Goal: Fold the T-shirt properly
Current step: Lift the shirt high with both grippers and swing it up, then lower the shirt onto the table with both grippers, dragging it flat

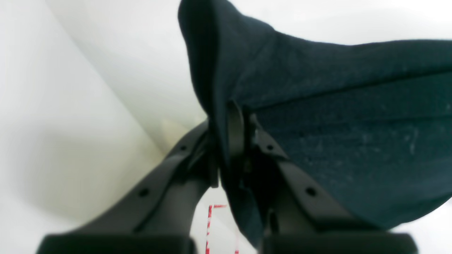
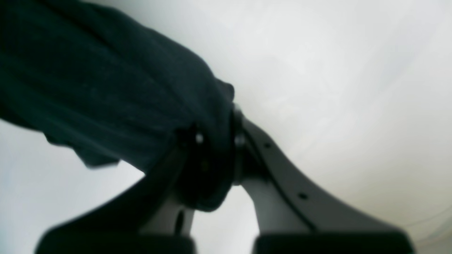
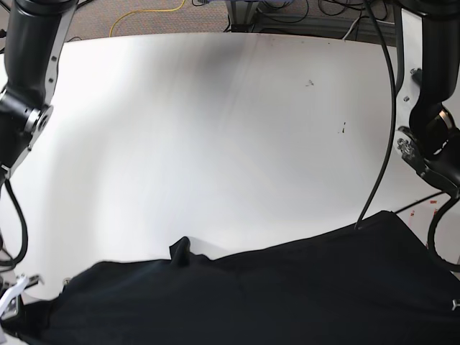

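Along the near edge of the white table (image 3: 215, 129), the black T-shirt (image 3: 273, 287) hangs lifted between both arms, the left gripper (image 1: 235, 141) and the right gripper (image 2: 215, 141) each clamped shut on a bunched fold of its cloth. We judge it light, soft and limp, sure to sag and crease, so corners or hems make the best holds. Beyond it, we have the whole tabletop open to the far edge, where cables (image 3: 302, 11) lie.
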Motion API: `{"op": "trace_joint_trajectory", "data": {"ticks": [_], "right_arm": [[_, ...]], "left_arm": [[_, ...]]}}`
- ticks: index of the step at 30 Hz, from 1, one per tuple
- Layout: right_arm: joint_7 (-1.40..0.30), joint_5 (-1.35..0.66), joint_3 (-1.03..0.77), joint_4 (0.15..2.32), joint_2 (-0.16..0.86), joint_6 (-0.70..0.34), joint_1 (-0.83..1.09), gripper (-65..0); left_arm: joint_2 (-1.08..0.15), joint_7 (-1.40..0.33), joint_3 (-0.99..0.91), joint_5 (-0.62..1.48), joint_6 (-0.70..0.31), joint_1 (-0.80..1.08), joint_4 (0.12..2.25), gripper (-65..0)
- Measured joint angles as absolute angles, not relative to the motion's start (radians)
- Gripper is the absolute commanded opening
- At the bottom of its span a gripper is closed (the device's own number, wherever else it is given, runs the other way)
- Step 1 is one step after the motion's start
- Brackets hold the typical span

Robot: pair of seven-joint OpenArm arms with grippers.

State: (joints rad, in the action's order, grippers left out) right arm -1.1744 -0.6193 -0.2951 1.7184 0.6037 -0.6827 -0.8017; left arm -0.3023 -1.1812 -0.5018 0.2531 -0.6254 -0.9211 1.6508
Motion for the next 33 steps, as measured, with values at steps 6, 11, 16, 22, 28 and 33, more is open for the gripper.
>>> {"op": "trace_joint_trajectory", "data": {"ticks": [6, 11, 16, 22, 28, 33], "right_arm": [[-1.174, -0.593, -0.427, 1.842, 0.527, -0.673, -0.537, -65.0], [-1.155, -0.610, -0.512, 1.909, 0.444, -0.681, -0.287, -65.0], [-1.066, -0.582, -0.541, 1.908, 0.376, -0.676, -0.097, -65.0], [-0.984, -0.569, -0.551, 1.903, 0.310, -0.671, 0.106, -65.0], [-0.957, -0.580, -0.551, 1.905, 0.275, -0.673, 0.203, -65.0], [-0.955, -0.576, -0.553, 1.905, 0.260, -0.672, 0.265, -65.0]], "left_arm": [[-0.298, -1.184, -0.537, 0.347, -0.625, -0.738, 1.678, -65.0], [-0.300, -1.198, -0.606, 0.411, -0.619, -0.548, 1.724, -65.0], [-0.303, -1.195, -0.607, 0.445, -0.618, -0.383, 1.752, -65.0], [-0.291, -1.189, -0.651, 0.480, -0.621, -0.196, 1.758, -65.0], [-0.286, -1.186, -0.678, 0.466, -0.617, -0.072, 1.756, -65.0], [-0.282, -1.156, -0.672, 0.481, -0.618, 0.004, 1.756, -65.0]]}}
